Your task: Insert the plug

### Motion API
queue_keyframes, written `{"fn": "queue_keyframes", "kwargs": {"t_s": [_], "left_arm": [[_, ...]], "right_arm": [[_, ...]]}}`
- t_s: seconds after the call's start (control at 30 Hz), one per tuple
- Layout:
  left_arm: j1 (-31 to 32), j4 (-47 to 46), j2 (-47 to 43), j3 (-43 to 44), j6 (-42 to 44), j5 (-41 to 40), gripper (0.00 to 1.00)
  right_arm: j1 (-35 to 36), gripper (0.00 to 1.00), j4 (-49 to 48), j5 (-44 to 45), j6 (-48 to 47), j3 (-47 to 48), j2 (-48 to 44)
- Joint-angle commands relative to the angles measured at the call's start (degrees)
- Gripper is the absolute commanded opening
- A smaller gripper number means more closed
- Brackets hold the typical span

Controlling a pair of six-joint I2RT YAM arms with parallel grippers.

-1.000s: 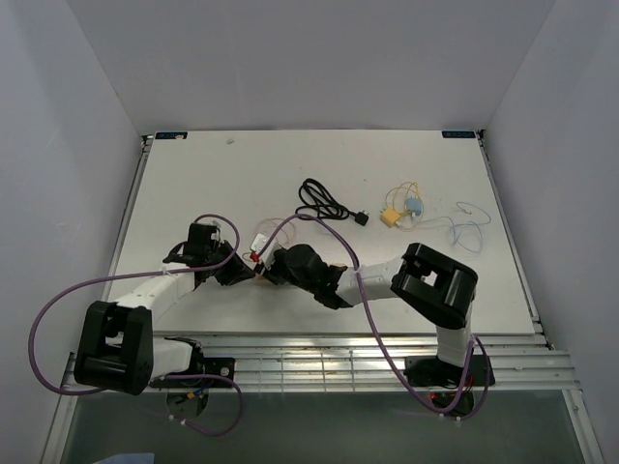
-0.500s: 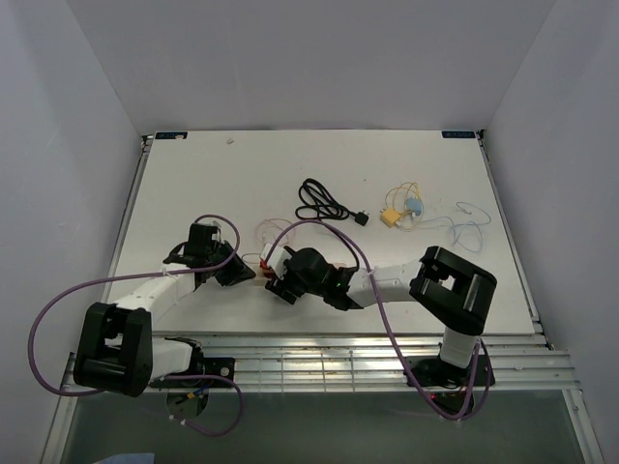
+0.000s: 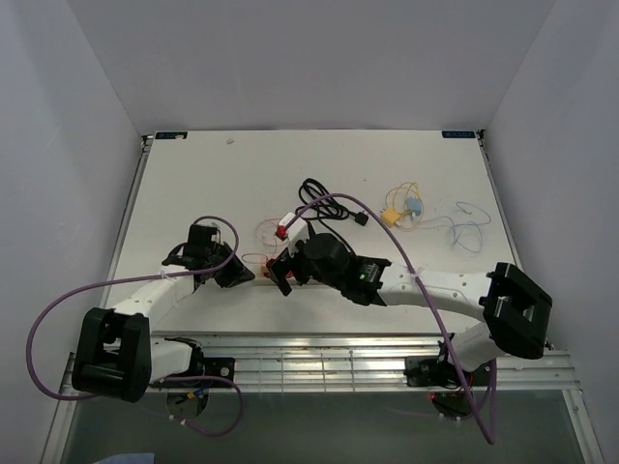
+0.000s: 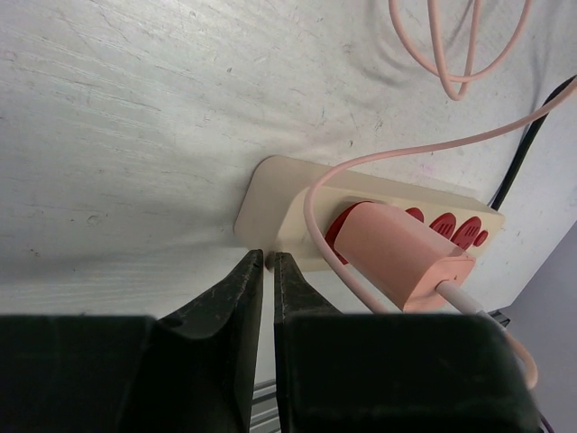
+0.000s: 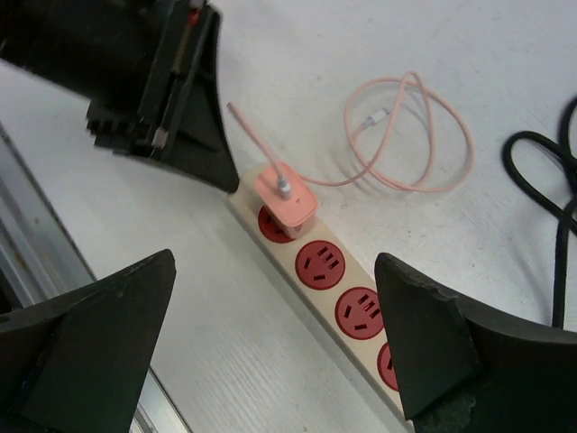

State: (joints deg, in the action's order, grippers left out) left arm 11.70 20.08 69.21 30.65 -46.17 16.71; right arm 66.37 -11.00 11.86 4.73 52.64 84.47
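Pink plug [image 5: 286, 200] seated in strip [image 5: 335, 290] end socket. Left gripper [image 4: 268, 262] pressed together at strip end; right gripper [image 5: 275, 264] spread wide above. Black cable [image 5: 544, 185] nearby.

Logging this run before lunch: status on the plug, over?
Left gripper shut, tips at the end of the power strip. Right gripper open, empty, above it. Pink plug seated in the strip. Nothing blocking.

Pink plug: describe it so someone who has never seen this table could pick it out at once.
On the white table lies a cream power strip with red sockets. The pink plug sits in its end socket, trailing a thin pink cable. It is the only block-shaped pink thing; the neighbouring sockets are empty.
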Motion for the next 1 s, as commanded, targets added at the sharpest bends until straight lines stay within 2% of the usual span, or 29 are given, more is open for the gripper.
{"fn": "queue_keyframes", "kwargs": {"t_s": [0.0, 0.07, 0.1, 0.17, 0.2, 0.27, 0.3, 0.5, 0.63, 0.97], "left_arm": [[0.25, 0.67, -3.02, 1.34, -1.11, -0.27, 0.23], [0.25, 0.58, -3.12, 1.25, -1.37, -0.27, 0.23], [0.25, 0.58, -3.12, 0.90, -1.38, -0.36, 0.23], [0.25, 0.58, -3.12, 0.46, -1.81, -0.27, 0.23], [0.25, 0.40, -3.12, 0.20, -1.90, -0.36, 0.23], [0.25, 0.32, -3.20, -0.33, -2.08, -0.54, 0.23], [0.25, 0.23, -3.38, -0.42, -2.17, -0.36, 0.23], [0.25, 0.49, -4.78, -0.95, -2.43, -0.71, 0.23], [0.25, 0.40, -5.31, -1.21, -2.52, -0.98, 0.23], [0.25, 0.23, -5.05, -0.77, -2.70, -1.50, 0.23]], "right_arm": [[1.91, 0.95, 7.57, 12.97, 10.81, 5.97, 2.62], [3.15, 0.90, 9.33, 16.34, 13.97, 7.99, 4.73], [4.46, 0.83, 10.12, 17.75, 14.77, 10.53, 7.35], [5.96, 0.79, 11.52, 22.22, 16.00, 13.17, 10.18], [7.27, 0.67, 13.53, 24.51, 16.79, 16.49, 13.15], [8.16, 0.58, 15.57, 30.40, 18.29, 19.76, 16.07], [8.86, 0.49, 17.92, 33.29, 20.21, 22.48, 18.52], [9.57, 0.42, 24.36, 39.99, 26.98, 28.13, 23.72], [9.74, 0.42, 24.98, 42.45, 29.71, 28.22, 24.34], [9.74, 0.42, 15.06, 42.99, 25.33, 27.43, 25.40]]}}
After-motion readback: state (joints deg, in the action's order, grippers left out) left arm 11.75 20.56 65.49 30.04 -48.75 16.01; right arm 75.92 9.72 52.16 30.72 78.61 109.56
